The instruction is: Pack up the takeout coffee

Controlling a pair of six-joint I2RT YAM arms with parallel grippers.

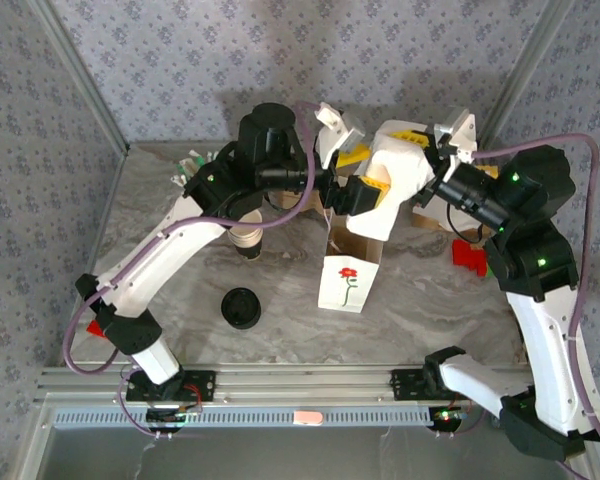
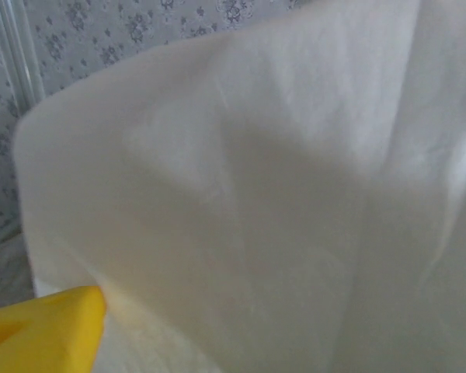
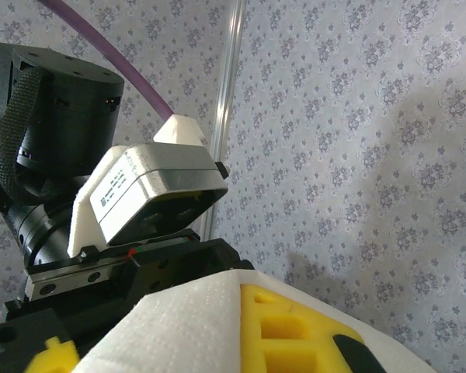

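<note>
The takeout coffee (image 1: pixel 240 308), a black-lidded cup, stands on the marble table (image 1: pixel 420 310) at the near left, away from both grippers. A white paper bag (image 1: pixel 345 275) with a red flower stands open-topped at the middle. Above and behind it my right gripper (image 1: pixel 417 150) is shut on a white napkin (image 1: pixel 402 172); the napkin (image 3: pixel 179 326) drapes over its yellow finger (image 3: pixel 295 334). My left gripper (image 1: pixel 365 172) faces it with yellow fingers spread either side of the napkin's edge. In the left wrist view the napkin (image 2: pixel 256 202) hangs close, beside one yellow fingertip (image 2: pixel 46 334).
A stack of lidless paper cups (image 1: pixel 248 240) stands under the left arm. A red object (image 1: pixel 470 255) lies at the right, another (image 1: pixel 98 325) by the left arm's base. A brown box (image 1: pixel 435 215) sits behind the bag. Free table lies in front of the bag.
</note>
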